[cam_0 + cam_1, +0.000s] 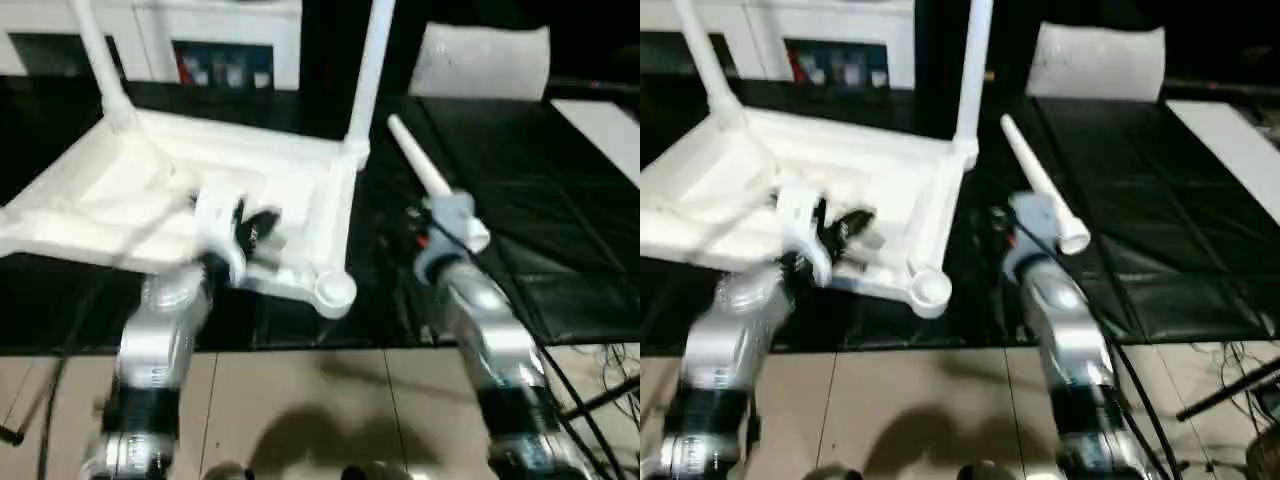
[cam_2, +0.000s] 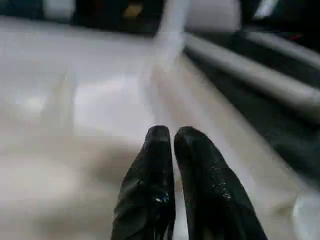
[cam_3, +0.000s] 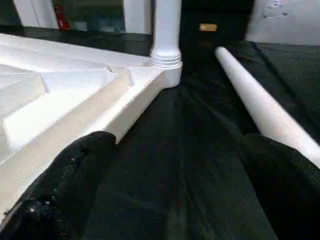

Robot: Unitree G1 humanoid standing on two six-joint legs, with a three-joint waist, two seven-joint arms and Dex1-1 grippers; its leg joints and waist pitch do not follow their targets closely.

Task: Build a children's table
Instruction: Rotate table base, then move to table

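1. The white children's table lies upside down on a black mat, its ribbed, rimmed underside facing up.
2. Two white legs stand upright in its far corner sockets: the far-left leg and the far-right leg.
3. The near-right corner socket is open, with no leg in it.
4. A third, loose leg lies on the mat just to the right of the upturned top, running from near the right forearm toward the far side.
5. The left gripper hangs over the ribbed underside near the front rim; its black fingers stand almost together with a thin gap between them and hold nothing.
6. The right gripper is low over the mat between the top's right rim and the loose leg; its fingers are spread wide apart and are empty.
7. White cabinets with glass doors stand behind the mat.
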